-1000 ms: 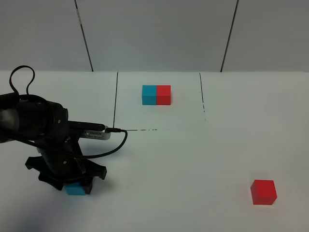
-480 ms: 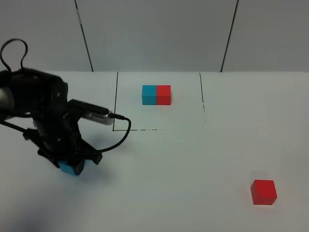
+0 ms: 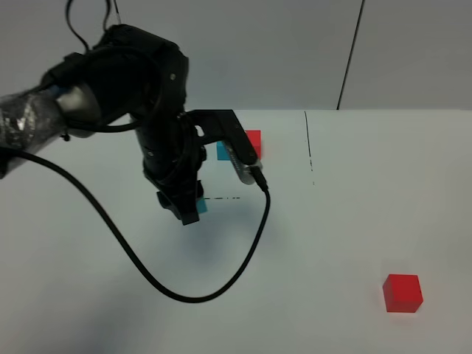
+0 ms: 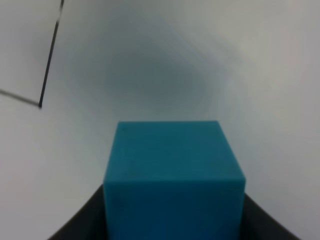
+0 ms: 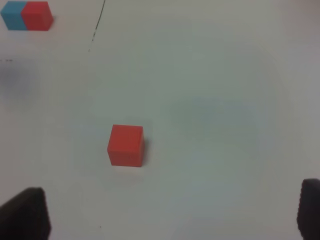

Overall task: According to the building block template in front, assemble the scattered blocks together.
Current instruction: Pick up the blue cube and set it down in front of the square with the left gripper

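Observation:
My left gripper (image 3: 189,212) is shut on the loose cyan cube (image 3: 200,208) and holds it above the table, near the front left corner of the marked rectangle. The cube fills the lower middle of the left wrist view (image 4: 172,175). The template (image 3: 251,140) stands at the back of the rectangle, its cyan half mostly hidden behind my left arm; the right wrist view shows it whole (image 5: 27,15). The loose red cube (image 3: 403,293) lies at the front right and also shows in the right wrist view (image 5: 126,145). My right gripper (image 5: 165,220) is open above the table, apart from the red cube.
Thin black lines (image 3: 308,147) mark a rectangle on the white table (image 3: 332,221). My left arm's black cable (image 3: 214,287) hangs in a loop over the table's middle. A grey panelled wall (image 3: 295,51) stands behind.
My left gripper has lifted the cyan cube from the front left and carried it up and right, toward the rectangle. The arm now covers part of the template. The red cube has not moved.

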Motion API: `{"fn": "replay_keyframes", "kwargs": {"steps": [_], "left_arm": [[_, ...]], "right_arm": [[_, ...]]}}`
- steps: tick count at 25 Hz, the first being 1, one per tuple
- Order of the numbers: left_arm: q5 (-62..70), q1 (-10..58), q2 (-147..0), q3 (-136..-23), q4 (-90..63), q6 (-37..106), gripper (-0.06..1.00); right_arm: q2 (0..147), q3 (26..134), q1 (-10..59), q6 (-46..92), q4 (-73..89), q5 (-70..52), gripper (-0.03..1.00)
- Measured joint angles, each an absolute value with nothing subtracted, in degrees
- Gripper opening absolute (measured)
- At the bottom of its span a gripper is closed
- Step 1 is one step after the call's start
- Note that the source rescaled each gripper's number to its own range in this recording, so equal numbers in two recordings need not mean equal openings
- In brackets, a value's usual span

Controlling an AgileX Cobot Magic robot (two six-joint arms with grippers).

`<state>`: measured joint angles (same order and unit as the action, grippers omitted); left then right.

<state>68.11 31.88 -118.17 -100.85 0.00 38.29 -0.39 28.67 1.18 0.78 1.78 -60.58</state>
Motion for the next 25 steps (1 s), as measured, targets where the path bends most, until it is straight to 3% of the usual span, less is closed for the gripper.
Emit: {"fn": "replay_keyframes", "kwargs": {"steps": [11, 25], "left_arm": [[64.0, 37.5, -127.7, -106.8, 0.4, 48.9, 0.0], [61.9, 38.0, -133.3, -106.8, -0.8, 48.9, 0.0]], "right_arm": [[-0.4, 28.7, 1.2, 0.8, 1.8, -60.6, 1.0], [-0.4, 28.7, 1.2, 0.8, 1.8, -60.6, 1.0]]}}
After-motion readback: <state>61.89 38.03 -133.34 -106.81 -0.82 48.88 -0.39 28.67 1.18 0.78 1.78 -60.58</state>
